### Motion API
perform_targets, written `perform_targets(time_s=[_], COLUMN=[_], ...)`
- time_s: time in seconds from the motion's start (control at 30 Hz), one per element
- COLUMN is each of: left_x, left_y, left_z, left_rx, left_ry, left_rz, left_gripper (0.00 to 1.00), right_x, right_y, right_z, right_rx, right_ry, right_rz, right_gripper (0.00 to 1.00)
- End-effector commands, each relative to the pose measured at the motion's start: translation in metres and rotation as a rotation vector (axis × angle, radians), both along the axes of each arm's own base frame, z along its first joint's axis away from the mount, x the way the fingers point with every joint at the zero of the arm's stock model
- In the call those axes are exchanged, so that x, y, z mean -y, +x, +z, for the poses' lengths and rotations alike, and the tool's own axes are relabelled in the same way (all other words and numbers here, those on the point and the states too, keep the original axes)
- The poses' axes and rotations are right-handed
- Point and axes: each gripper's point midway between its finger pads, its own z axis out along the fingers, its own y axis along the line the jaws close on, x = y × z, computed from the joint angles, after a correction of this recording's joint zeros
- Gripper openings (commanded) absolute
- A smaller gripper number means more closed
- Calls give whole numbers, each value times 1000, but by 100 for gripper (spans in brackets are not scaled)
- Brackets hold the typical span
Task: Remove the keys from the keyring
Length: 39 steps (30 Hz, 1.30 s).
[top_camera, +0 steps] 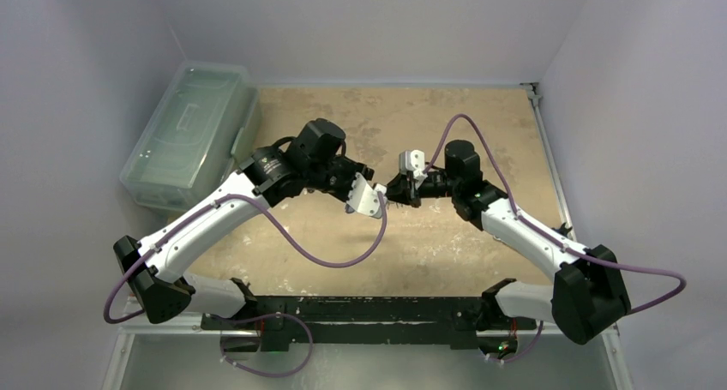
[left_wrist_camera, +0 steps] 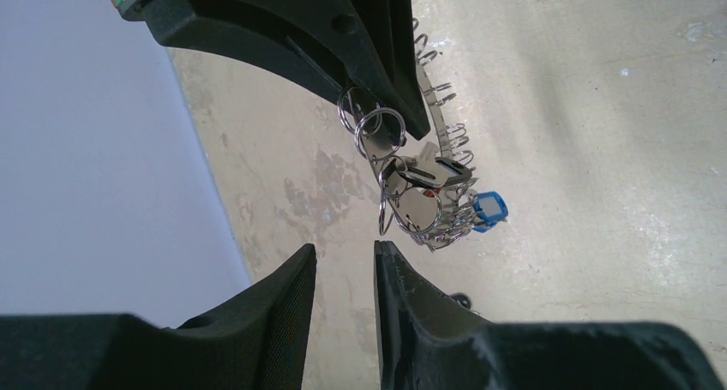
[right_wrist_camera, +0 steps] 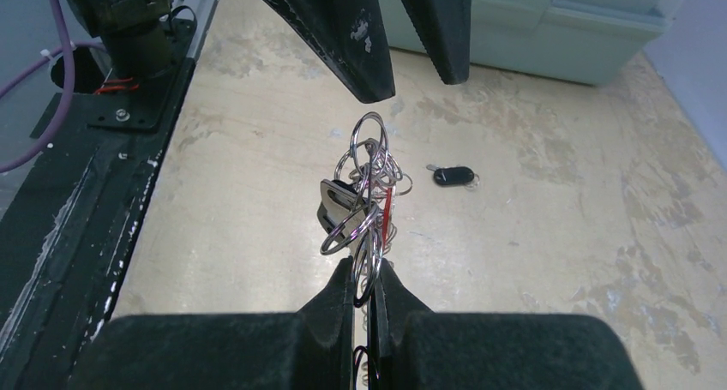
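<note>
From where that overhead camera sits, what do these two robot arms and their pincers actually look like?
They match. The left arm and right arm have smooth white shells between chunky black joints, and a purple cable loops loosely along each. The left gripper and right gripper each have two black, tapered fingers with finely textured inner faces.
</note>
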Motion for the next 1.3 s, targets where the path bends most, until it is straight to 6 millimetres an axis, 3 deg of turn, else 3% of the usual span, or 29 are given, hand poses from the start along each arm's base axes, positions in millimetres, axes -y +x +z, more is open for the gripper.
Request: perform_targets(time_s=[0.0,0.3,0.4,0.5,0.6,0.67,0.77,0.83,0.9,1.03,1.13,1.27], left_x=[5,12,11,13,16,17,13,10,12,17,25,32], left_y=[-9,-18,-17,-16,-16,-16,-14,-8,0,6,2,10], left_z=[10,-2,-11,-10,-2,2,-1,1,1,-7,-12,-1], left_rx=[-9,-84,-105,-119,-163,-236,-358,-409,-464,-609,-718,-817], left_ry=[-8,20,47,41,-10,-58,-95,-135,-173,-211,-238,-348], left_rz=[-71,-124,-119,-100,-50,21,146,253,375,573,648,706], left_gripper=[30,33,24,0,0,0,0,0,0,0,0,0], right_x=[-6,-8,-8,-9,-11,-8,7,19,33,57,63,55], right_y=[-2,-2,-4,-8,-6,2,20,34,47,62,48,26], right_z=[30,29,29,29,26,23,18,17,20,32,34,35], right_rx=[91,95,103,99,79,46,-7,-32,-76,-155,-171,-275], right_ry=[39,30,25,26,30,39,55,57,80,121,87,124], right_rz=[50,64,82,107,108,76,18,-59,-136,-212,-210,-147], right_gripper=[0,0,0,0,0,12,44,57,62,63,56,49])
